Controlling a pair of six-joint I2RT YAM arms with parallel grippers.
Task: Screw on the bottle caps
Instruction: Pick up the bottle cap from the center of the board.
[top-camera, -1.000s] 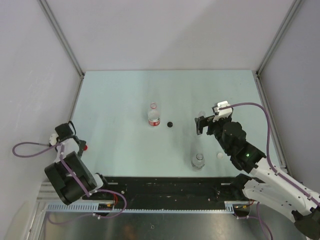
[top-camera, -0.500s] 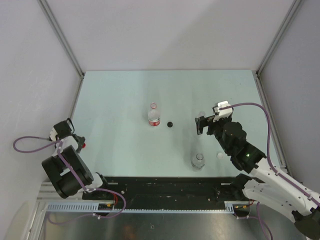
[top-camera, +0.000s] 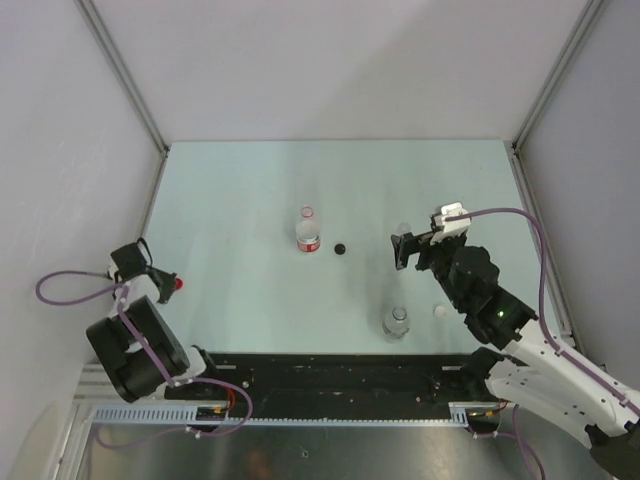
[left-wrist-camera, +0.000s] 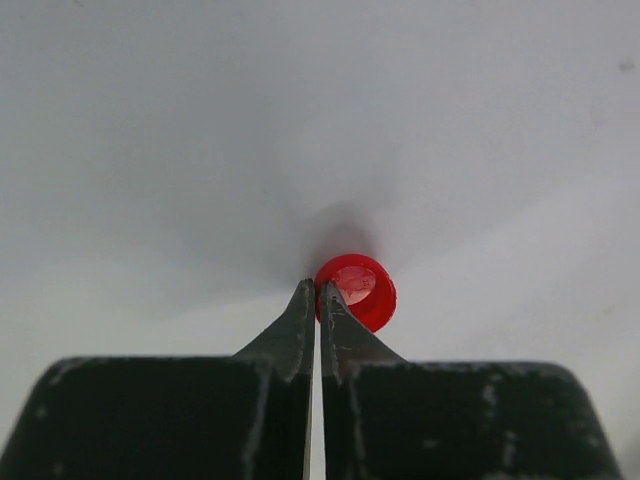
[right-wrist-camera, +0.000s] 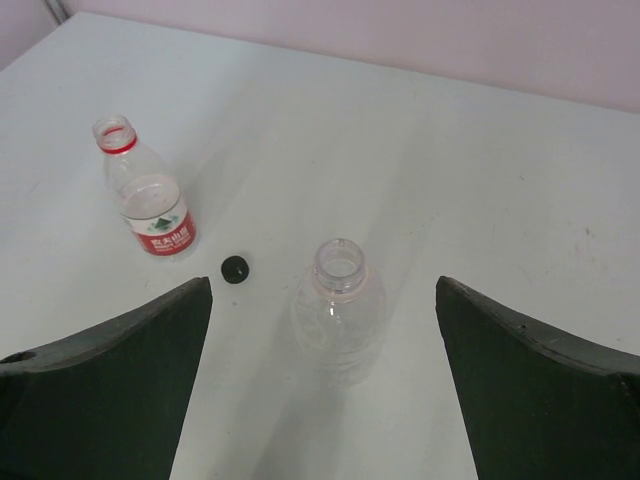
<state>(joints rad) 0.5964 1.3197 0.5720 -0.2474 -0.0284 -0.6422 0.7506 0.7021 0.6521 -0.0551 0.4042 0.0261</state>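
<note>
My left gripper (top-camera: 166, 283) (left-wrist-camera: 319, 288) is shut at the table's left edge. The red cap (top-camera: 178, 284) (left-wrist-camera: 362, 292) lies just past its tips, open side up, its rim pinched between the fingertips. My right gripper (top-camera: 402, 246) (right-wrist-camera: 322, 287) is open wide, with an uncapped clear bottle (top-camera: 403, 231) (right-wrist-camera: 338, 310) standing just beyond the gap between its fingers. The labelled bottle (top-camera: 308, 232) (right-wrist-camera: 148, 200) stands uncapped at mid-table, the black cap (top-camera: 340, 248) (right-wrist-camera: 235, 268) beside it. A third bottle (top-camera: 397, 322) stands near the front, a whitish cap (top-camera: 438, 311) to its right.
Pale walls with metal corner posts (top-camera: 125, 75) enclose the table (top-camera: 240, 190) on three sides. A black rail (top-camera: 330, 375) runs along the near edge between the arm bases.
The left gripper closed fully and shifted slightly right; the red cap moved a little right and away with it. The right arm barely moved.
</note>
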